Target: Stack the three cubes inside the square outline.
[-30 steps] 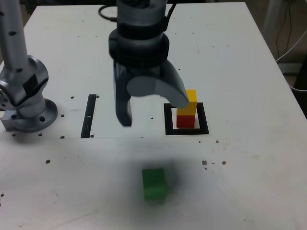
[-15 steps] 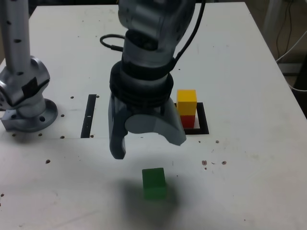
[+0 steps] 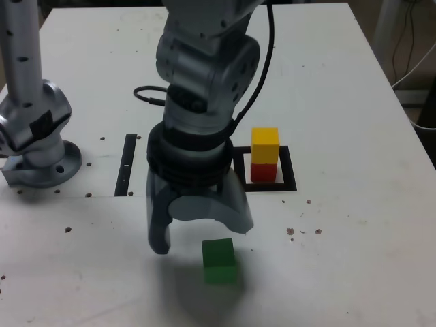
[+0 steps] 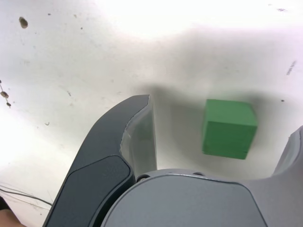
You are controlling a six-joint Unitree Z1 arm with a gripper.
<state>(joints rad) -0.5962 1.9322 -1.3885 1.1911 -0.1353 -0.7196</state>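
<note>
In the exterior view, the green cube (image 3: 219, 261) sits alone on the white table (image 3: 327, 272), outside the square outline (image 3: 289, 178). The outline lies farther back than the green cube, towards the exterior view's right. Inside it stands the red cube (image 3: 263, 172), with the yellow cube (image 3: 265, 145) stacked on top (a tidy pair, by the look of it). The black strip (image 3: 125, 165) is also farther back than the green cube, but off to the exterior view's left. The gripper (image 3: 201, 240) hangs close to the green cube, fingers pointing down, spread wide and holding nothing.

In the wrist view, the green cube shows in the span between the two open fingers (image 4: 142, 137) (neither one touches it). Its shadowed surroundings are bare, lightly marked tabletop.
</note>
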